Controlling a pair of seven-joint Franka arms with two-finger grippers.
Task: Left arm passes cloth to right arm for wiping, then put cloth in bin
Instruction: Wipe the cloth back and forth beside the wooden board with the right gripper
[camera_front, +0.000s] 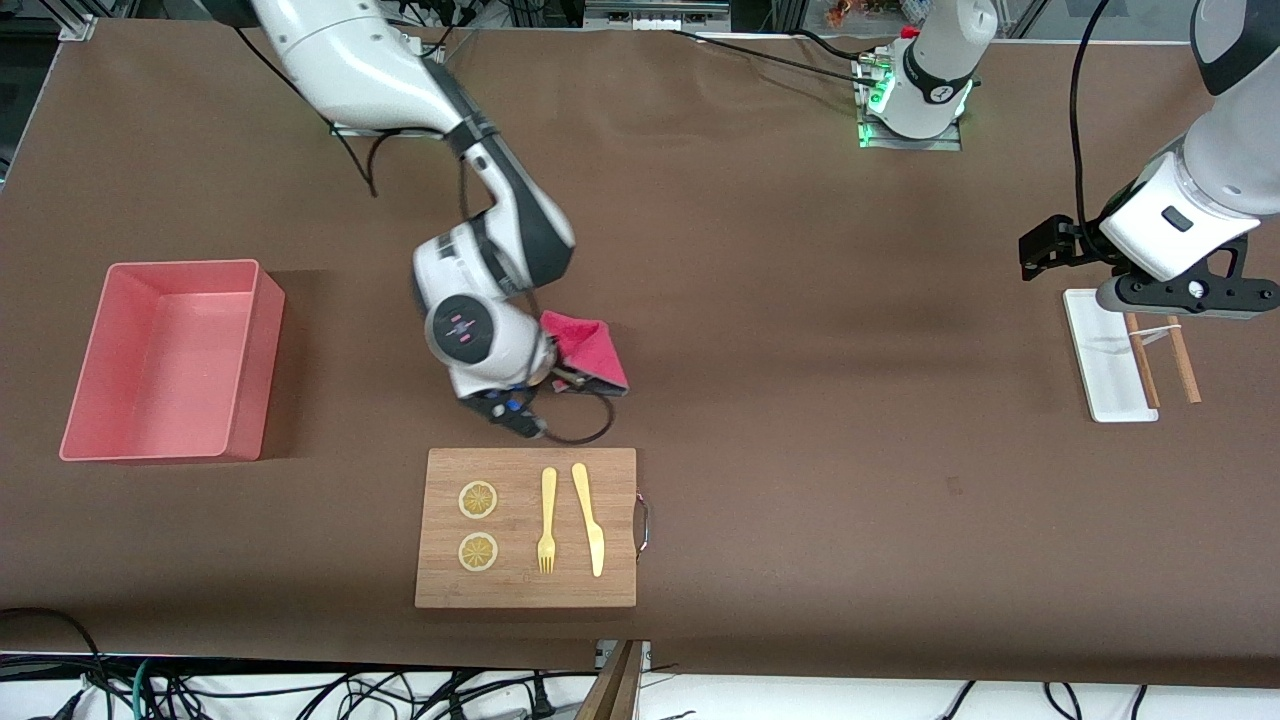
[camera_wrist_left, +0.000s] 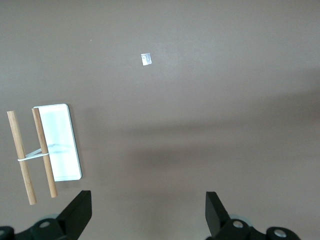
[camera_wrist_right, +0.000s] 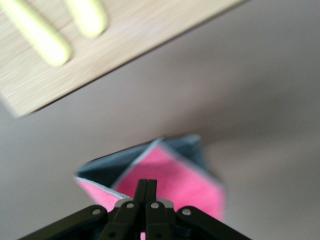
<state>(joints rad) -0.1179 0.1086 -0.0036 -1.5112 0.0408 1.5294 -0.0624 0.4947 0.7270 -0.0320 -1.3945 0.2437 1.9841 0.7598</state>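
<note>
Near the cutting board (camera_front: 526, 527), right gripper (camera_wrist_right: 145, 192) pinches the cloth (camera_front: 590, 350) above the bench (camera_front: 800, 300), carrying it to the bin. Left gripper (camera_wrist_left: 147, 212) waits wide over the white tray (camera_front: 1100, 360). Bin (camera_front: 75, 400) sits toward the right arm's end.

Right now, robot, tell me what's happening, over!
Right gripper shut on the cloth, near the cutting board. Left gripper open, waiting over the white tray. Bin open, way clear.

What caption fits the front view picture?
Right gripper shut on the pink cloth above the table, near the cutting board.
</note>
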